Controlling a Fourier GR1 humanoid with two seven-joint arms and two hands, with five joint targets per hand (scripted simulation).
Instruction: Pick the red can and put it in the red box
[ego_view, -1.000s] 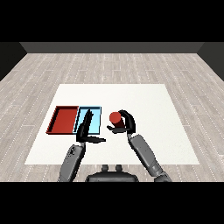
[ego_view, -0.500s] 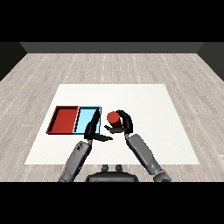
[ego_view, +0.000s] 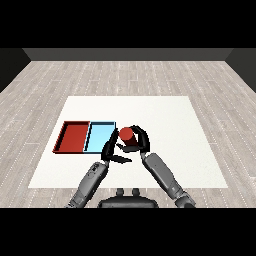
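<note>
Grey plank floor is surrounding a white table (ego_view: 165, 115) filling mid-frame, with a red tray (ego_view: 64, 137) and a light blue tray (ego_view: 112, 131) lying side by side at centre-left. Right hand (ego_view: 140, 141) is curling round the red can (ego_view: 127, 136) just right of the blue tray, near frame centre, holding it upright or nearly so. Left hand (ego_view: 113, 151) is hanging just left and below the can, fingers relaxed and spread, holding nothing. Can is likely light, rigid and smooth, so possibly slippery; a wrap round the mid-body seems the best hold. Lower part of the can is hidden behind the fingers, so cannot tell whether it is touching the table or lifted. Red tray is sitting farther left, beyond the blue one.
</note>
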